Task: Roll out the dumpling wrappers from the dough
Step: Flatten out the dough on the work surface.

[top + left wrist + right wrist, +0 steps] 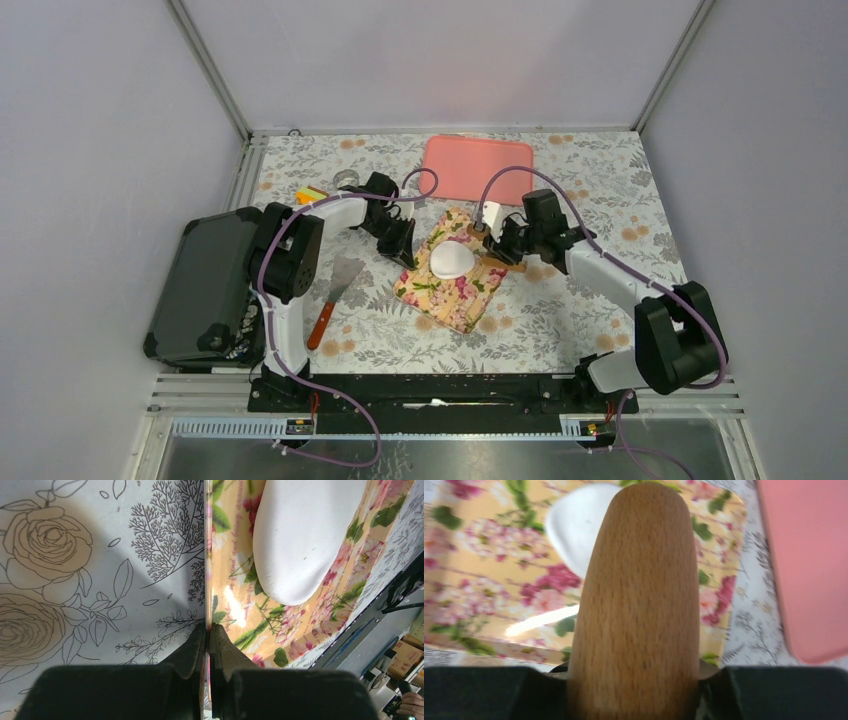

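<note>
While right claw (634, 682) clamps pin (636, 595), dough (571, 525) — just ahead

My left arm (290, 265) and right arm (612, 272) are wearing white shells with black joint blocks. Purple cables (262, 280) are looping along both, and the fingers (190, 652) on my left claw (207, 629) are showing matte black.

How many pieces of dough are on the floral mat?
1: the dough lies on the floral mat, at the rolling pin's tip; the pin might hide more.

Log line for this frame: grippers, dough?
left gripper: shut on floral mat edge | right gripper: shut on rolling pin | dough: thick oval on mat | pin end beside dough, contact unclear
</note>
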Controlling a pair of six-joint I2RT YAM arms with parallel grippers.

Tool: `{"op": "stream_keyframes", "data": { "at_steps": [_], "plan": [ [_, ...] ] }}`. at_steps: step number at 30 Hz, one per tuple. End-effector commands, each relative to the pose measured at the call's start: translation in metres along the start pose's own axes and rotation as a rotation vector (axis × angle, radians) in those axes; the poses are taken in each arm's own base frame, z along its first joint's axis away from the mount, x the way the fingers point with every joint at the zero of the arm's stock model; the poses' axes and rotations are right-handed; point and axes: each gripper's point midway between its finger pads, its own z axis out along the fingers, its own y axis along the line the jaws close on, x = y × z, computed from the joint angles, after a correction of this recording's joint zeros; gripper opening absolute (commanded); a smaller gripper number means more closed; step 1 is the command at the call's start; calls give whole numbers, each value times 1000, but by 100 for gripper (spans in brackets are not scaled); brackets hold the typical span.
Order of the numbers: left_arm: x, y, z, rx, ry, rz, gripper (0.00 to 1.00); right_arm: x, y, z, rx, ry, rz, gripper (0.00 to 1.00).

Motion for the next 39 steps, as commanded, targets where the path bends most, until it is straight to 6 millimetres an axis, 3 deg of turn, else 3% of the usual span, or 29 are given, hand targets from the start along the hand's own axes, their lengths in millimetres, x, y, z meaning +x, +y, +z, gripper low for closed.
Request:
{"op": "stream_keyframes", "data": {
  "at_steps": [1, 3, 5, 10, 12, 19, 23, 29, 39],
  "plan": [
    [23, 30, 8, -98, 69, -7, 0, 6, -49, -6, 127, 40, -51, 0],
    [22, 30, 8, -98, 68, -7, 0, 3, -50, -4, 113, 21, -47, 0],
    [23, 31, 9, -97, 71, -8, 0, -10, -36, -8, 43, -34, -53, 0],
    [23, 30, 9, -95, 71, -8, 0, -60, 37, -38, -281, -263, -130, 0],
    [23, 30, 9, -93, 73, -9, 0, -70, 57, -43, -358, -327, -153, 0],
    [23, 30, 9, -92, 76, -9, 0, -66, 86, -1, -409, -399, -183, 0],
    [24, 30, 9, -89, 80, -10, 0, -69, 91, 22, -416, -449, -208, 0],
    [23, 30, 9, -88, 81, -9, 0, -40, 69, 54, -319, -358, -280, 0],
    [24, 29, 9, -86, 80, -7, 0, -24, 15, 46, -219, -321, -348, 0]
  ]
}}
